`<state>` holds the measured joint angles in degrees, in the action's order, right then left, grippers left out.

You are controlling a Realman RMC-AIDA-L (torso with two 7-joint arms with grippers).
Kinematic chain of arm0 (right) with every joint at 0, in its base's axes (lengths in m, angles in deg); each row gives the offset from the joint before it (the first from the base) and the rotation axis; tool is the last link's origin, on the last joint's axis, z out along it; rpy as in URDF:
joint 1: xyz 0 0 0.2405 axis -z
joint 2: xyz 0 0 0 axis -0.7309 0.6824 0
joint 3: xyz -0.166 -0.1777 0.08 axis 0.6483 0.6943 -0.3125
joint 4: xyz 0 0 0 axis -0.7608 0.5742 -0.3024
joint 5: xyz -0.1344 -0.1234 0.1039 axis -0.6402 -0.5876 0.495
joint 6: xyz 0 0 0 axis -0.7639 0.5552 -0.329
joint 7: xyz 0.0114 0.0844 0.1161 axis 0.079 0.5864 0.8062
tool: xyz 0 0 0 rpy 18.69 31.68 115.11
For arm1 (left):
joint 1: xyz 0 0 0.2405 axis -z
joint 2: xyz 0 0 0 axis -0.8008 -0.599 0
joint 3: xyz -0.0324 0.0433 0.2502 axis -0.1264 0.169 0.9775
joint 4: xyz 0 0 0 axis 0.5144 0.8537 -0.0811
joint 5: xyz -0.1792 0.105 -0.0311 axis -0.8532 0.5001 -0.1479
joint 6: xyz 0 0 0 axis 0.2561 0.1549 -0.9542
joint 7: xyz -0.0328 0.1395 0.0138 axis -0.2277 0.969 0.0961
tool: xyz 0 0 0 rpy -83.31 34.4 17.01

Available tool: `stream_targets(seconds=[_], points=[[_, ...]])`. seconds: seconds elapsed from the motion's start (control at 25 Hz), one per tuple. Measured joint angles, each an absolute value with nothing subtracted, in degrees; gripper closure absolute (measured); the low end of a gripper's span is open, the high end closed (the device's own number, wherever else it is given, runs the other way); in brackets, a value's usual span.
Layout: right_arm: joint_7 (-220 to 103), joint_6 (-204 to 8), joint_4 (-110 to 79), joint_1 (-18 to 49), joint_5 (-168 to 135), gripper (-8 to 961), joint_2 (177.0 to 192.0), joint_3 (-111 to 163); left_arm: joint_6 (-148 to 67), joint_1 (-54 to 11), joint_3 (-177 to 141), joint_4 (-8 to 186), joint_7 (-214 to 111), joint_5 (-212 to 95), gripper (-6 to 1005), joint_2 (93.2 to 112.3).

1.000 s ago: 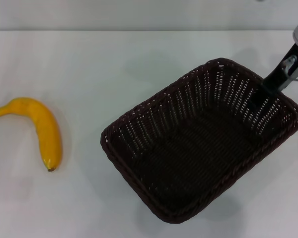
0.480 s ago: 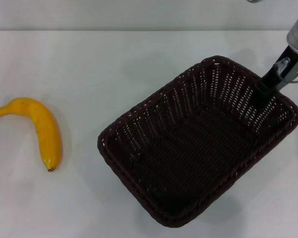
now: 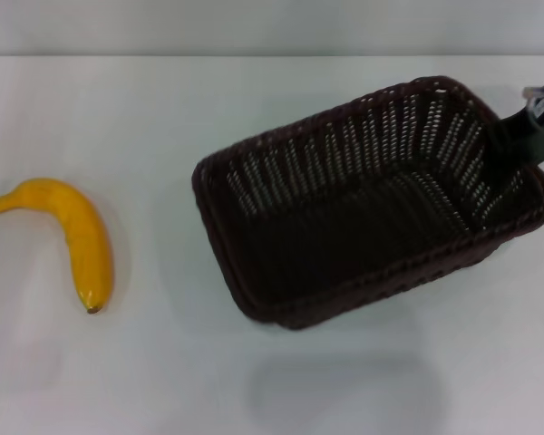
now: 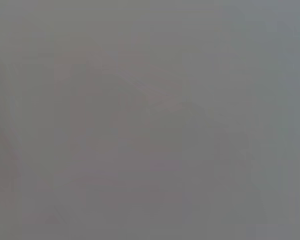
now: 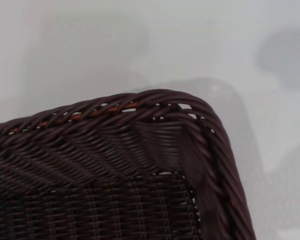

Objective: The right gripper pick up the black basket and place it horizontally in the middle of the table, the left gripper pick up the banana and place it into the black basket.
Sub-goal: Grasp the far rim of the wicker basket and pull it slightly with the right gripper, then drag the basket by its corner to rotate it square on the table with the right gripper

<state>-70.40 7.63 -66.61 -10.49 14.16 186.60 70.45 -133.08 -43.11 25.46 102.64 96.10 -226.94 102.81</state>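
The right gripper [image 3: 526,131] clamps the rim of the black basket [image 3: 363,204] at three o'clock, carrying it lifted above the table [image 3: 163,100], not set down. The banana [image 3: 77,237] lies untouched at nine o'clock; the left gripper isn't visible.

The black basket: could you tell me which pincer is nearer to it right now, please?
The right. The right pincer is at the black basket's far right rim, gripping it. The left pincer is out of the head view; its wrist camera shows only a blank surface.
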Motion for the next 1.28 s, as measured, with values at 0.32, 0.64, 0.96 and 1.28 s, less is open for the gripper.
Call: stream_targets(seconds=[0.32,0.64,0.96,1.28], points=[[-64.4,9.2,-74.0,-2.5,19.4,825,187.68,70.9,-131.6,-40.0,24.2,102.5,98.0,-226.6,138,102.97],[-61.8,7.7,-80.9,3.5,25.5,819,187.0,75.4,-130.9,-38.6,24.2,102.6,98.2,-226.7,138,102.78],[-64.6,8.0,-79.7,2.9,26.8,791,186.39,77.9,-131.1,-38.0,24.2,102.6,98.2,-226.3,137,102.66],[-64.2,8.5,-80.4,2.7,29.6,596,184.77,77.2,-131.0,-38.4,24.2,102.5,98.3,-226.7,137,102.73]])
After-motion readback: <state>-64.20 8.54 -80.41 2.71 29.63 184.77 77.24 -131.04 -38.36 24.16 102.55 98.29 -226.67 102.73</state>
